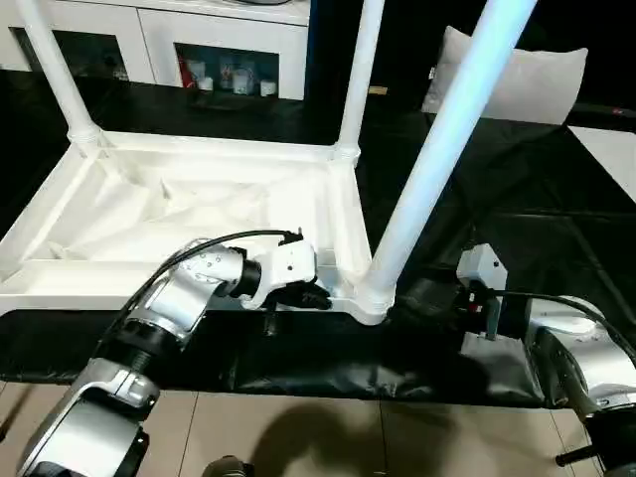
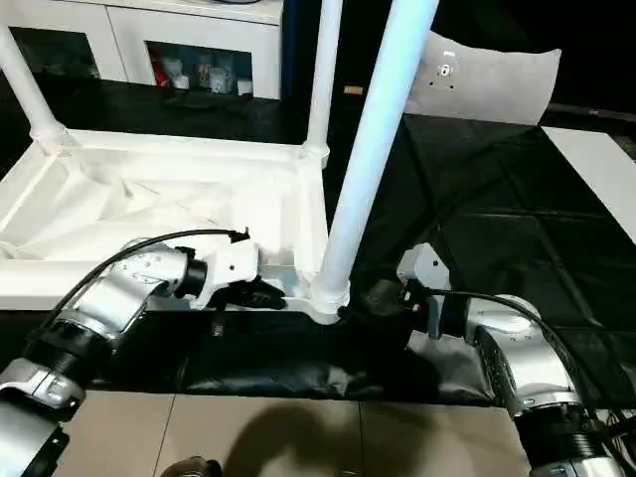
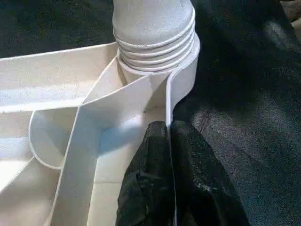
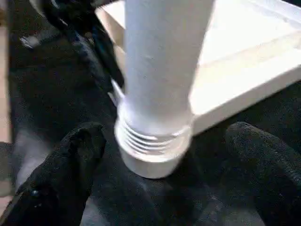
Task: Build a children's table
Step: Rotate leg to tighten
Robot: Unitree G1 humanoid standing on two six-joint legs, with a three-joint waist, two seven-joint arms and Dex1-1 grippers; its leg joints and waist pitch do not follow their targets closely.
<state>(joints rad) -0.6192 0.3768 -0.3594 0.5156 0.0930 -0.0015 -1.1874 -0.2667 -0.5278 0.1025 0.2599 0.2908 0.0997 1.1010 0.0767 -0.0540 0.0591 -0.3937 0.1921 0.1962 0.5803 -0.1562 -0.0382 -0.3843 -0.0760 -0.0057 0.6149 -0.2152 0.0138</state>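
Big work table [image 1: 556, 214] with a wrinkly black cover, sitting on a tan tiled floor [image 1: 298, 437]. The white top [image 1: 179, 214] lies upside down on it, and a white pillow-looking thing [image 1: 517, 79] is at the far edge.

The white plastic table top [image 1: 149, 214] is lying upside down on the black surface, its ribbed underside facing up. Three white tube legs are standing in its corner sockets: one at the 11 o'clock corner [image 1: 50, 60], one at the 1 o'clock corner [image 1: 360, 75], and the nearest [image 1: 437, 149] at the 4 o'clock corner, leaning toward 1 o'clock. The near leg's threaded collar [image 3: 157, 40] is sitting in its round socket with several thread ridges still showing above the rim.
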